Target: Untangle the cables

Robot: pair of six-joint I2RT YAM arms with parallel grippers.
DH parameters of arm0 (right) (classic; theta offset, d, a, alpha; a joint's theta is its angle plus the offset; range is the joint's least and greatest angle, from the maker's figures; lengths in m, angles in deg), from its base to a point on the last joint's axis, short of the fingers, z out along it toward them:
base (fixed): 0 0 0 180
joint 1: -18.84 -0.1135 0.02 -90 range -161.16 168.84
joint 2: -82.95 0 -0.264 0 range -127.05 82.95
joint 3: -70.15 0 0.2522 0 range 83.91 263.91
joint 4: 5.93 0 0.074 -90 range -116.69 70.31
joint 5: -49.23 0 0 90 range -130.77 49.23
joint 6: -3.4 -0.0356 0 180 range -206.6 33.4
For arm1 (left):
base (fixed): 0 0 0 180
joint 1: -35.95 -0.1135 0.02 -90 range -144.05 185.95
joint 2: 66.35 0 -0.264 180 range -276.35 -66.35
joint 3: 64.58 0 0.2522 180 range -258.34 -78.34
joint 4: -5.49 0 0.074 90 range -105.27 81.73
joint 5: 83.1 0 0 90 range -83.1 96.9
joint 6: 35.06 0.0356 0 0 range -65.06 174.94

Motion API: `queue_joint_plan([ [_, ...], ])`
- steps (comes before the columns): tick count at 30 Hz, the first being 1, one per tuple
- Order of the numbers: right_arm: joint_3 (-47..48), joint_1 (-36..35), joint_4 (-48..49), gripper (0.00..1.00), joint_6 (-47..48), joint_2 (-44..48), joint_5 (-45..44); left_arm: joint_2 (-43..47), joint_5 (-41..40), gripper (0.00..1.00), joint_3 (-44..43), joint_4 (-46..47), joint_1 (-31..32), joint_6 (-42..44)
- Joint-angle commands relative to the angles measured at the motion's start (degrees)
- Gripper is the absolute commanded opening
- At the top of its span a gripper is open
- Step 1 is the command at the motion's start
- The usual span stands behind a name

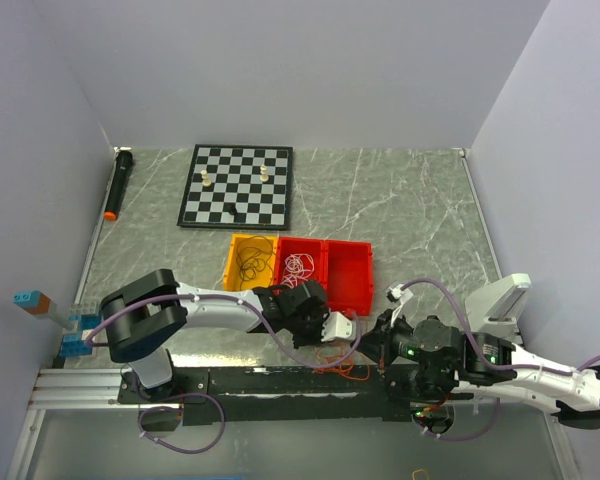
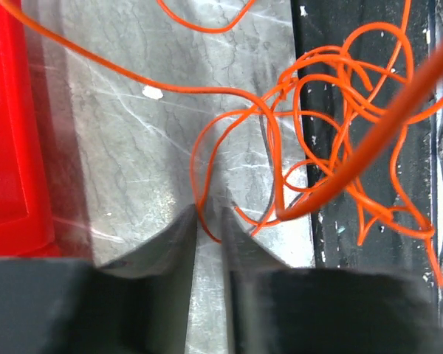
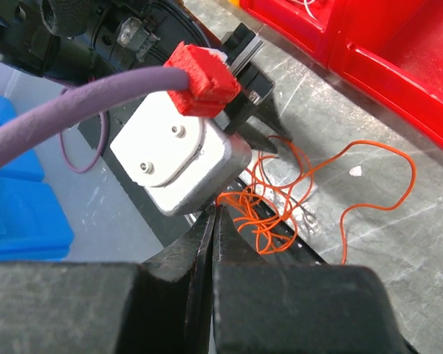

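Observation:
An orange cable [image 1: 346, 368] lies in a loose tangle [image 2: 347, 96] half on the marble table and half on the black strip at the near edge. My left gripper [image 2: 209, 214] hangs low over it, jaws a narrow gap apart, with one orange strand running between the tips. My right gripper [image 3: 215, 210] is shut, and strands of the orange cable [image 3: 269, 214] meet at its tip. One strand rises taut close past the left wrist camera. A black cable [image 1: 250, 262] lies in the yellow bin [image 1: 232, 272], a white cable [image 1: 299, 265] in the red bin [image 1: 310, 247].
A second red bin [image 1: 347, 275] stands right of the first. A chessboard [image 1: 235, 190] with a few pieces lies at the back, and a black stick with an orange tip [image 1: 118, 185] at the far left. Blue blocks [image 1: 75, 335] sit by the left arm's base.

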Motion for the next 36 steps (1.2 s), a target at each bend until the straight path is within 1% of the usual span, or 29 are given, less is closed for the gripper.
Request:
queue_joint_plan([
  [1,2.20,-0.43,0.19,0.00,0.15,1.45,-1.94,-0.78,0.64,0.13,-1.81,0.08,-0.09,2.26],
  [4,2.20,-0.61,-0.17,0.00,-0.29,1.72,-2.73,0.01,0.20,0.01,-1.37,-0.80,-0.09,2.52],
  [7,2.72,-0.52,-1.13,0.00,-1.26,1.28,-4.39,1.59,-1.29,0.01,-0.93,-3.25,-0.09,4.71],
  [9,2.98,-0.52,-2.01,0.00,-2.31,1.10,-5.89,3.08,-3.74,0.01,-0.66,-5.62,-0.44,6.65],
  [11,3.51,-0.52,-3.06,0.00,-3.02,1.01,-7.82,3.96,-5.68,0.01,-2.06,-10.71,-1.40,7.27],
  [17,6.85,-0.52,-7.28,0.00,-6.18,0.93,-13.53,8.18,-2.00,0.01,-12.33,-28.54,-10.27,11.22],
  [19,7.82,-0.52,-8.86,0.00,-7.58,-0.21,-15.64,8.62,-0.95,0.01,-17.43,-36.98,-13.17,11.75],
  [21,9.04,-0.43,-9.74,0.00,-8.29,-2.05,-17.22,9.41,0.11,0.01,-22.61,-42.44,-15.03,11.14],
  [24,10.80,-0.43,-10.80,0.00,-9.26,-5.30,-19.34,13.18,1.95,0.01,-28.51,-47.89,-15.56,10.96],
  [26,11.68,-0.52,-10.98,0.00,-9.78,-7.24,-20.74,17.39,2.66,0.01,-32.02,-49.49,-15.56,11.83],
  [28,11.95,-0.43,-11.07,0.00,-10.92,-9.08,-21.62,20.82,0.04,0.01,-36.41,-48.53,-15.56,10.18],
  [31,10.99,-0.43,-10.54,0.00,-12.50,-11.46,-21.37,24.70,-4.97,0.01,-42.13,-47.83,-15.56,10.87],
  [33,9.76,-0.43,-9.58,0.00,-13.74,-13.65,-20.05,26.72,-9.27,0.01,-45.39,-44.85,-15.56,10.43],
  [36,7.83,-0.43,-6.77,0.00,-14.70,-17.69,-17.50,30.76,-14.46,0.01,-48.12,-37.22,-15.56,9.55],
])
